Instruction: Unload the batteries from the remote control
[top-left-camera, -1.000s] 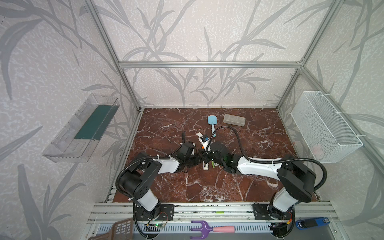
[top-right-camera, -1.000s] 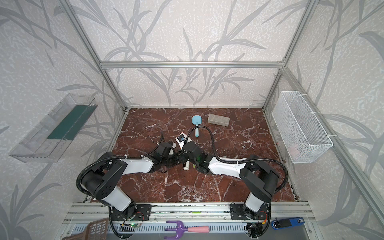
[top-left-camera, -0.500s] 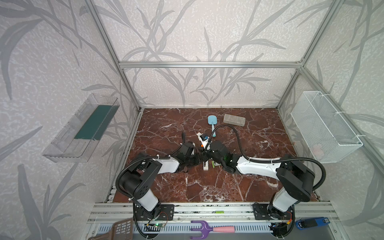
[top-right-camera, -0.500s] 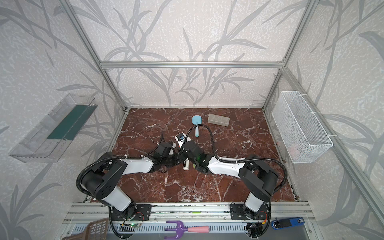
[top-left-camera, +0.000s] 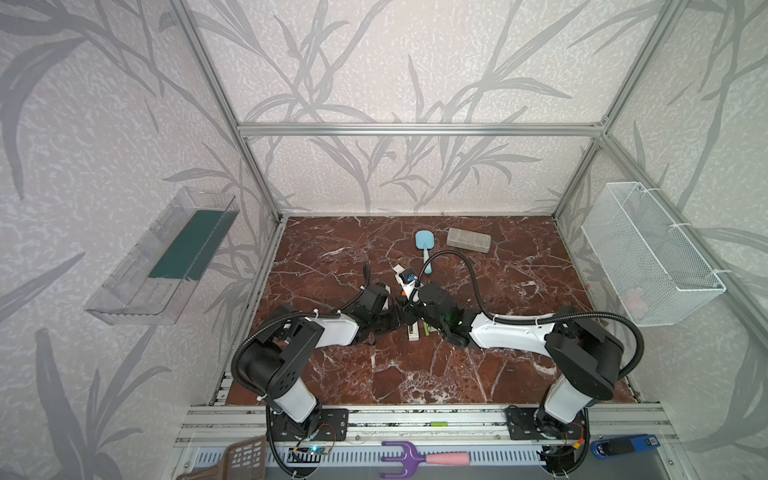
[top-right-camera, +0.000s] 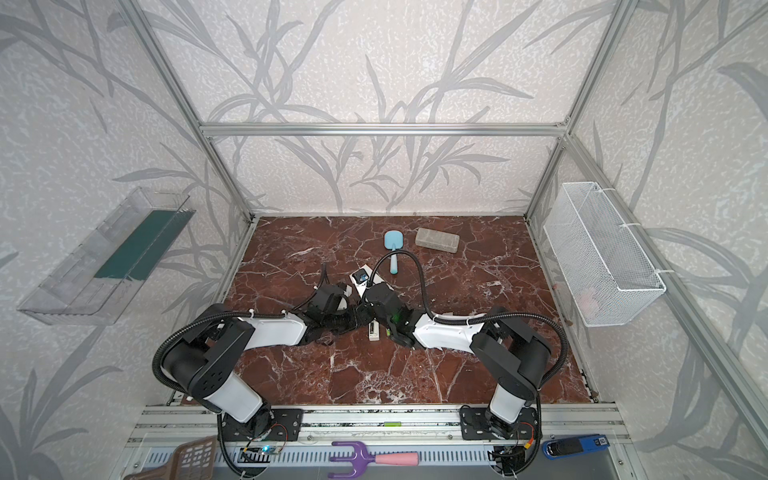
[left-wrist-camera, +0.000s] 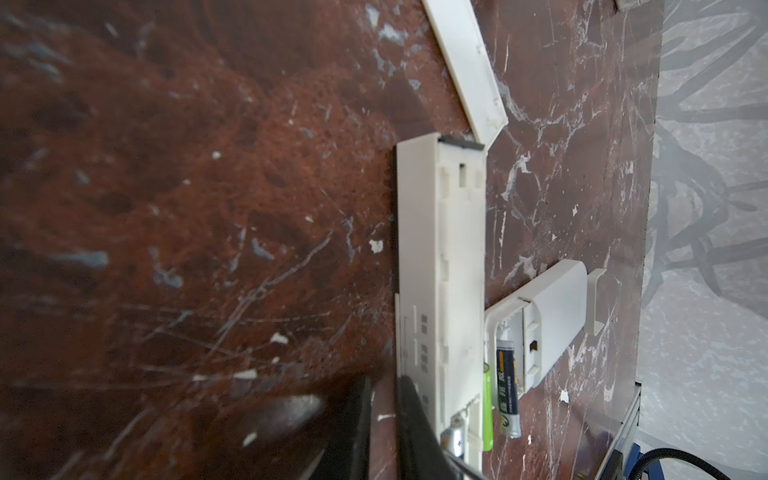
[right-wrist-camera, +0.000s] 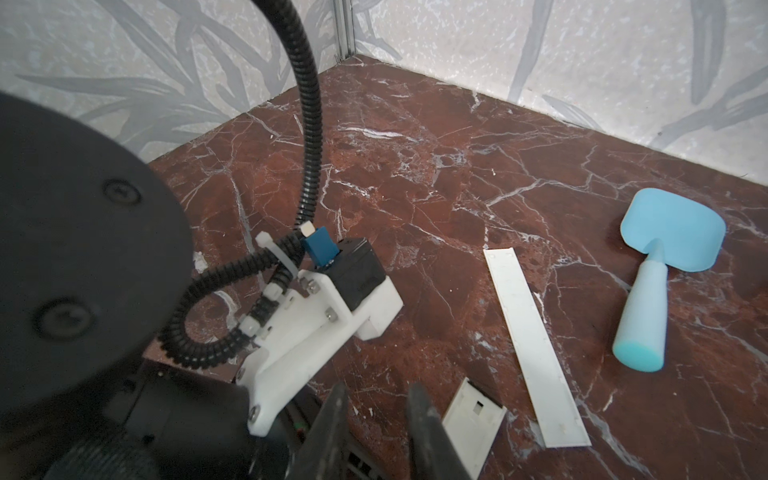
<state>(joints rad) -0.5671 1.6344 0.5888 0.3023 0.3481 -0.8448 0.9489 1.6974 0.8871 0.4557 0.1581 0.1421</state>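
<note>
The long white remote control (left-wrist-camera: 440, 270) lies back-up with its compartment open, and a silver battery end (left-wrist-camera: 453, 436) shows inside. One lime-green battery (left-wrist-camera: 487, 409) lies on the table between it and a shorter white remote (left-wrist-camera: 552, 316), whose open bay holds a dark battery (left-wrist-camera: 509, 386). In a top view the green battery (top-left-camera: 426, 330) peeks out beside the remote control (top-left-camera: 412, 334). My left gripper (left-wrist-camera: 384, 384) is shut to an empty slit, one finger along the remote's side. My right gripper (right-wrist-camera: 376, 392) hangs over the remote, shut on a dark screwdriver whose thin shaft (left-wrist-camera: 465, 467) reaches the silver battery.
The remote's long white cover strip (right-wrist-camera: 536, 345) lies beyond its far end, near a blue spatula (right-wrist-camera: 660, 266). A grey block (top-left-camera: 469, 241) sits at the back. A wire basket (top-left-camera: 648, 253) hangs on the right wall, a clear shelf (top-left-camera: 162, 257) on the left. The left arm's wrist camera (right-wrist-camera: 332, 299) is close beside my right gripper.
</note>
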